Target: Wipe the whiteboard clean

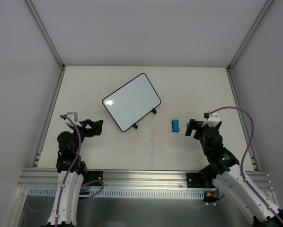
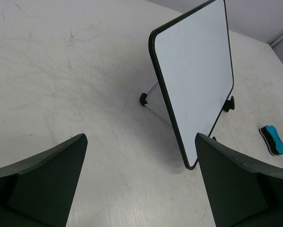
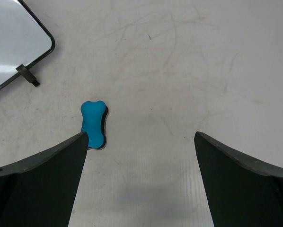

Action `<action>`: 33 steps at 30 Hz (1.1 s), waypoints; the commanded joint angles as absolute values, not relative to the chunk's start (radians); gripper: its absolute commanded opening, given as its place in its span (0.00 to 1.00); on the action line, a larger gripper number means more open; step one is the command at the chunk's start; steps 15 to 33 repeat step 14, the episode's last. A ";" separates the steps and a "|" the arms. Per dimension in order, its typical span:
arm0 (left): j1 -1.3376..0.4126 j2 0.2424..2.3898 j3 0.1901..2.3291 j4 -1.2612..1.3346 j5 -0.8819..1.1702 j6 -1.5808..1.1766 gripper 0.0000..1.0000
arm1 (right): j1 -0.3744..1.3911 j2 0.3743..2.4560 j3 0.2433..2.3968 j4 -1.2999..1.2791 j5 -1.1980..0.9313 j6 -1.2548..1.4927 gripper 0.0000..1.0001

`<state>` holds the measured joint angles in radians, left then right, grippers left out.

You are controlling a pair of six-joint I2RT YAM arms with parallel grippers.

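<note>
The whiteboard [image 1: 132,101] stands tilted on its two small black feet in the middle of the table, turned at an angle, and its white face shows no marks. A blue bone-shaped eraser [image 1: 175,126] lies flat on the table to its right. My left gripper [image 1: 96,126] hovers open just left of the board's near corner, holding nothing. In the left wrist view the whiteboard [image 2: 198,66] is ahead and to the right of the left gripper [image 2: 140,142]. My right gripper [image 3: 141,137] is open and empty, with the eraser [image 3: 93,124] just beyond its left fingertip.
The table top [image 1: 189,90] is pale and scuffed, with metal rails along its left and right sides [image 1: 50,113]. A ribbed aluminium rail [image 1: 146,177] runs along the near edge by the arm bases. Grey walls enclose the back.
</note>
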<state>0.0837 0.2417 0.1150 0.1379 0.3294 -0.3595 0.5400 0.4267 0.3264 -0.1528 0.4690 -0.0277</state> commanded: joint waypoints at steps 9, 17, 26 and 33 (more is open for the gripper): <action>0.078 0.248 0.124 0.158 0.316 -0.348 0.99 | 0.543 0.465 0.324 -0.080 0.491 -0.066 0.99; 0.078 0.253 0.126 0.158 0.314 -0.348 0.99 | 0.543 0.457 0.316 -0.074 0.479 -0.067 0.99; 0.078 0.253 0.126 0.158 0.314 -0.348 0.99 | 0.543 0.457 0.316 -0.074 0.479 -0.067 0.99; 0.078 0.253 0.126 0.158 0.314 -0.348 0.99 | 0.543 0.457 0.316 -0.074 0.479 -0.067 0.99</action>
